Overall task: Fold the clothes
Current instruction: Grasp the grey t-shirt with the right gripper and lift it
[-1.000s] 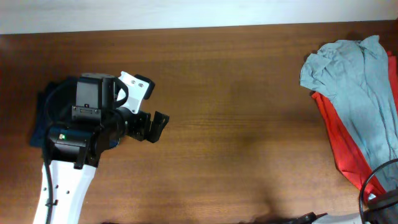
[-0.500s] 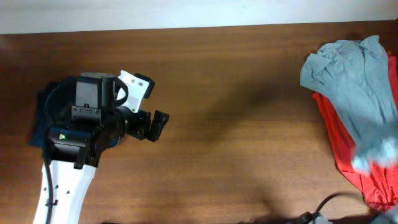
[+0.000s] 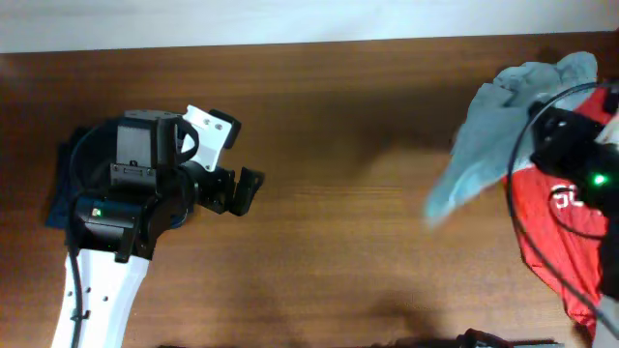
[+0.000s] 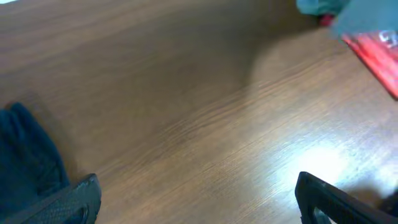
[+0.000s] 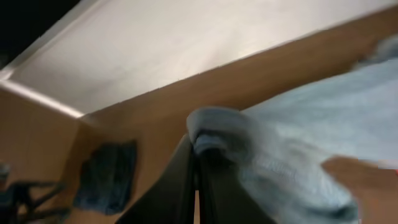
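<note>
My right gripper (image 5: pixel 198 163) is shut on a bunched fold of the pale grey-blue T-shirt (image 5: pixel 298 143). In the overhead view the right arm (image 3: pixel 573 145) is at the far right. The grey-blue T-shirt (image 3: pixel 476 155) hangs from it, lifted and blurred, trailing down to the left over the table. Beneath it lies a red T-shirt (image 3: pixel 546 227) with white lettering. My left gripper (image 3: pixel 239 189) stands open at the left with nothing between its fingers (image 4: pixel 323 199). A dark navy T-shirt (image 3: pixel 60 184) lies folded under the left arm.
The wooden table (image 3: pixel 338 261) runs between the two arms, and a pale wall strip (image 3: pixel 290 19) borders its far edge. The left wrist view shows the navy T-shirt (image 4: pixel 25 162) at its left and the red T-shirt (image 4: pixel 373 53) at its top right.
The right arm came in from the lower right edge, took the grey-blue T-shirt and lifted it leftward, baring the red T-shirt's lettering. The left arm stayed put.
</note>
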`<move>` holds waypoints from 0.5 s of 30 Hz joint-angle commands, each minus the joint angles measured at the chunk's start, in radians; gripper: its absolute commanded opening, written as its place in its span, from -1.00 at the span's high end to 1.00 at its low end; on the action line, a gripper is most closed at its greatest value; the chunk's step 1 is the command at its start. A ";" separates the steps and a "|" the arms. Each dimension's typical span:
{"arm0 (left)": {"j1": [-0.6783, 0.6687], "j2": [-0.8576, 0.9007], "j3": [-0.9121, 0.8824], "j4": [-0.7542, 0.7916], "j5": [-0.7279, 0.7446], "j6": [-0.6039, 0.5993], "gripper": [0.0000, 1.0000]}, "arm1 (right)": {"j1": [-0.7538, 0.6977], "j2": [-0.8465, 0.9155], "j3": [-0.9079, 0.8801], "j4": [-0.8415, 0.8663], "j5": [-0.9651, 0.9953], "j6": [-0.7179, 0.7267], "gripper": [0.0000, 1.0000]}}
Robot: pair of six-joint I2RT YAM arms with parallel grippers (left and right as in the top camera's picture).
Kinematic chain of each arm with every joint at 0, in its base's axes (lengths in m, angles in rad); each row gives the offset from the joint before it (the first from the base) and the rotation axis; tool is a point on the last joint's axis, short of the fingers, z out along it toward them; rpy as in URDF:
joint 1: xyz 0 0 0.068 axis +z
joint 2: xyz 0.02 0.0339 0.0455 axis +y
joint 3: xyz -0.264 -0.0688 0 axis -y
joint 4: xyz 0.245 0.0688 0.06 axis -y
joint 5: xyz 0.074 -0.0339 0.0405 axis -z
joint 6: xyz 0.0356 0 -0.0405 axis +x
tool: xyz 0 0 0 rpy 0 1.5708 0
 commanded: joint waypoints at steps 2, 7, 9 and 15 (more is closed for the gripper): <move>-0.002 0.001 0.016 0.036 0.133 -0.011 -0.99 | 0.112 -0.009 0.022 0.034 -0.001 -0.016 0.92; -0.026 0.001 0.016 0.052 0.221 0.043 -0.98 | 0.197 0.003 0.022 0.139 0.002 0.081 0.92; -0.055 0.001 0.016 0.057 0.225 0.050 -0.98 | 0.229 0.012 0.022 0.196 0.003 0.127 0.92; -0.190 0.001 0.016 0.075 0.214 0.150 -0.98 | 0.317 0.053 0.022 0.339 0.034 0.266 0.92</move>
